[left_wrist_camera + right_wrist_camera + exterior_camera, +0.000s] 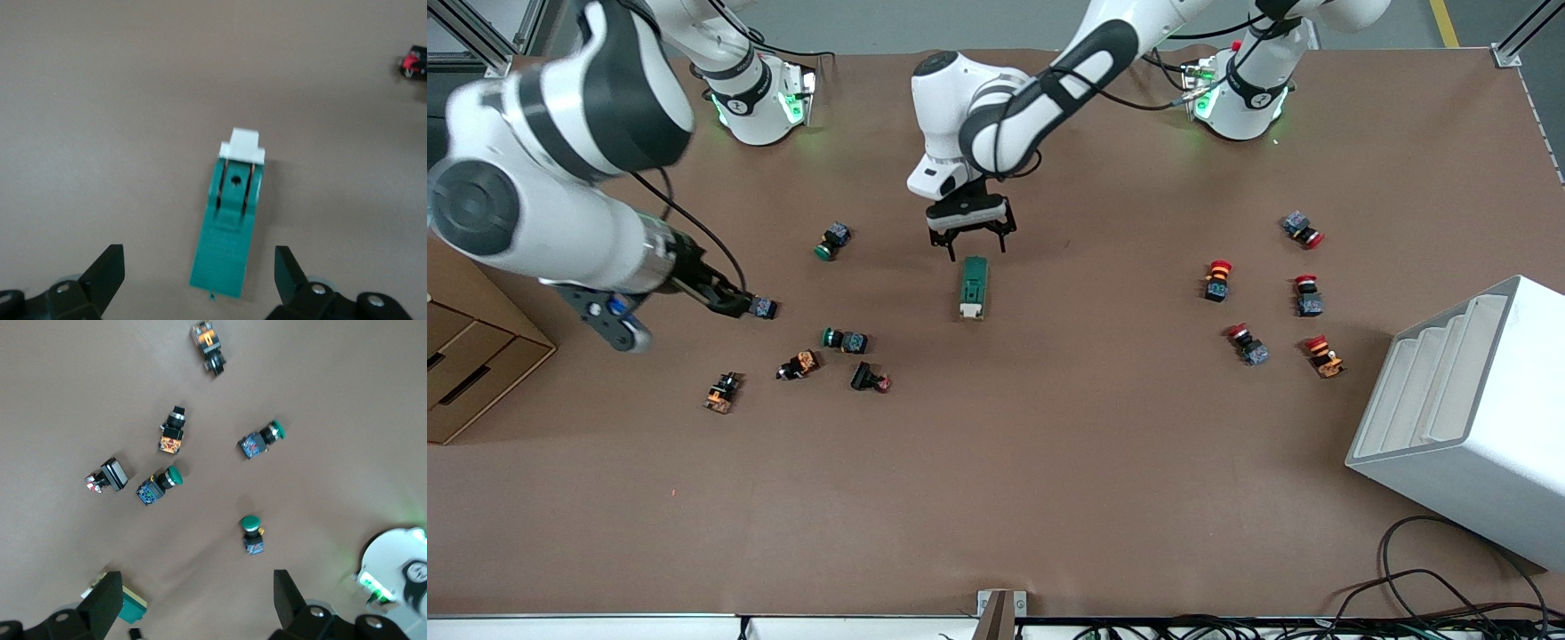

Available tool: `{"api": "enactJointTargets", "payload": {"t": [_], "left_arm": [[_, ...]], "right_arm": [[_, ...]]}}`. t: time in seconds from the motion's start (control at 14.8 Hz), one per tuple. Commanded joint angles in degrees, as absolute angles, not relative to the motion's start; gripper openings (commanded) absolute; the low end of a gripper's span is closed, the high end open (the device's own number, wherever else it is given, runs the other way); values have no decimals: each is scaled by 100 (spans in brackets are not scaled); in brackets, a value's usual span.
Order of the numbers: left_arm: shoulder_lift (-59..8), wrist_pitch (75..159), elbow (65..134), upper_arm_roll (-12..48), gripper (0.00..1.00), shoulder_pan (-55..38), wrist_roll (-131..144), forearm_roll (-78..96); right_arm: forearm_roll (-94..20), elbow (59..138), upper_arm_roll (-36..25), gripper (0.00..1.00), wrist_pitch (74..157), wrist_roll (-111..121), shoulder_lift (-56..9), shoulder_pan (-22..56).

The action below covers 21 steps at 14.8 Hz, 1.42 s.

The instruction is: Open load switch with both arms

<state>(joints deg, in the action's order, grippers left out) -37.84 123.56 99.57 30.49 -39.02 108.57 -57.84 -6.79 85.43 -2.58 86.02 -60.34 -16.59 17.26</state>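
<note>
The load switch, a long green block with a cream lever end, lies flat mid-table. My left gripper hangs open just above the switch's end that lies farther from the front camera. In the left wrist view the switch lies lengthwise between the spread fingers of the left gripper, untouched, its white lever pointing away. My right gripper is up over the button cluster toward the right arm's end, open and empty. A corner of the switch peeks out beside one finger there.
Green-capped push buttons and other small buttons lie around the right gripper. Red-capped buttons sit toward the left arm's end. A white stepped rack and a cardboard box flank the table.
</note>
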Motion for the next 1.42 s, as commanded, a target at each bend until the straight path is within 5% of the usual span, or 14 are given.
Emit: {"api": "enactJointTargets", "payload": {"t": [0.0, 0.54, 0.81, 1.35], "left_arm": [[-3875, 12384, 10343, 3041, 99, -4077, 11887, -6763], [-4156, 11902, 10775, 2979, 99, -4623, 13603, -8469], [-4298, 11435, 10872, 2979, 99, -4808, 14229, -9105], [-4895, 10548, 10802, 2944, 98, -5089, 14748, -10213]], "right_arm": [[-765, 8367, -290, 100, 8674, -6861, -2064, 2047], [-1116, 7217, -89, 100, 8929, -9551, -3593, 2848], [-1116, 7163, 386, 100, 9535, -10606, -4015, 2909], [-1081, 7207, 404, 100, 10248, -11751, -4622, 3471]]}}
